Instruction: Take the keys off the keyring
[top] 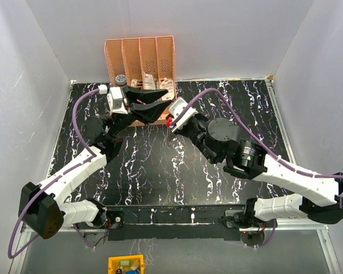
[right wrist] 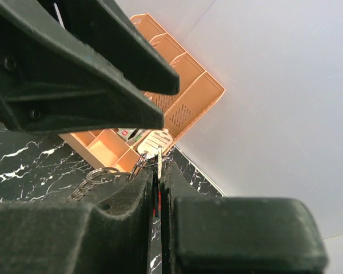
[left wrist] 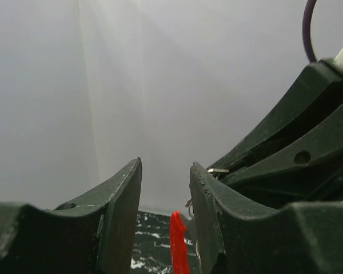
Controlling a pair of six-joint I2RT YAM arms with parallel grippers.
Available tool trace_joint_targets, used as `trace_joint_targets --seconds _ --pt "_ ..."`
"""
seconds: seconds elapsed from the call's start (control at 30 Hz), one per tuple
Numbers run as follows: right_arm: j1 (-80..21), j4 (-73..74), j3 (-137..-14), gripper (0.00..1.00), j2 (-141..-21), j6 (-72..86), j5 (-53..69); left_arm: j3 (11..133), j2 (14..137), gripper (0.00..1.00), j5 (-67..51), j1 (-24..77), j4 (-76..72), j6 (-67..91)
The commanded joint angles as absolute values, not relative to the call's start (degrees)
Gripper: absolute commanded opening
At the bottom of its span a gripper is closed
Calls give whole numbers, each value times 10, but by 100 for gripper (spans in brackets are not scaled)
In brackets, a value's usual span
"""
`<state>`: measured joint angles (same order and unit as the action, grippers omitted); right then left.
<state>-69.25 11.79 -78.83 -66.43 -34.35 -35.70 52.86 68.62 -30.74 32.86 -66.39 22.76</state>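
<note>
My right gripper (top: 171,118) is shut on the keys (top: 168,121), held above the table; their red part shows at its tip. In the right wrist view the thin silvery key edges (right wrist: 159,162) and a red sliver stick out between the closed jaws (right wrist: 160,174). The wire keyring (right wrist: 100,174) hangs to their left and a pale oval tag (right wrist: 154,141) lies behind. My left gripper (top: 163,101) is open, its tips just left of the keys. In the left wrist view the red part (left wrist: 179,245) stands between its open jaws (left wrist: 166,171).
An orange slotted organizer (top: 142,57) stands against the back wall, behind both grippers; it also shows in the right wrist view (right wrist: 180,85). The black marble tabletop (top: 160,171) lies below. White walls close in the left, back and right.
</note>
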Motion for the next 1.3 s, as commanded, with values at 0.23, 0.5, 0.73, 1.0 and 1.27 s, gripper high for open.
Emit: trace_joint_targets --seconds 0.23,0.5,0.73,1.0,1.27 --pt "-692 76 -791 0 -634 -347 -370 521 643 37 -334 332 -533 93" --pt "-692 75 -790 0 -637 -346 -372 518 645 33 -356 332 -556 95" --pt "-692 76 -790 0 -638 -344 -372 518 656 31 -374 331 -597 135" --pt "-692 76 -789 0 -639 -341 -372 532 682 26 -412 332 -636 187" --pt "-692 77 -788 0 -640 -340 -372 530 693 24 -418 332 -650 199"
